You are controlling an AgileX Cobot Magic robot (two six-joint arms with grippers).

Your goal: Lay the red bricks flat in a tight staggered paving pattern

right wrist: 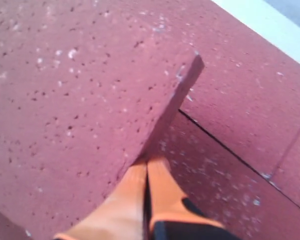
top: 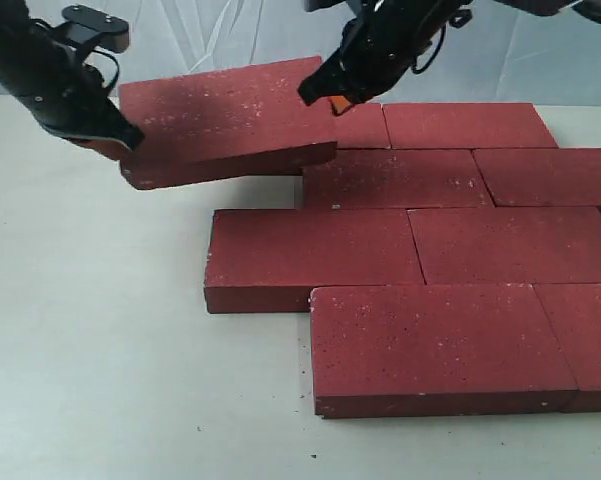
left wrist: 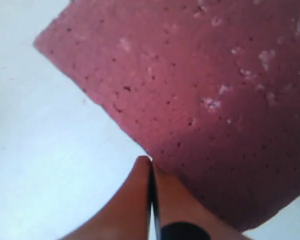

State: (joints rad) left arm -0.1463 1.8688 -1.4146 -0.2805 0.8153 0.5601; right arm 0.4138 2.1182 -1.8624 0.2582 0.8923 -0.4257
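Observation:
One red brick (top: 225, 115) is held up tilted between my two shut grippers at the back left, its right end above the laid bricks. Several other red bricks lie flat in staggered rows, among them a front brick (top: 440, 345) and a middle-row brick (top: 315, 255). My left gripper (top: 123, 138) is shut, its tip against the tilted brick's left end; the left wrist view shows the closed gripper (left wrist: 150, 160) touching that brick's (left wrist: 199, 75) edge. My right gripper (top: 325, 97) is shut at the brick's right end. The right wrist view shows this gripper (right wrist: 147, 162) tucked at the raised brick's (right wrist: 75, 85) edge, over a flat brick (right wrist: 214, 175).
The white table (top: 90, 330) stretches to the left and front of the paving. A pale backdrop (top: 230, 35) hangs behind. The paving runs off the right edge of the exterior view.

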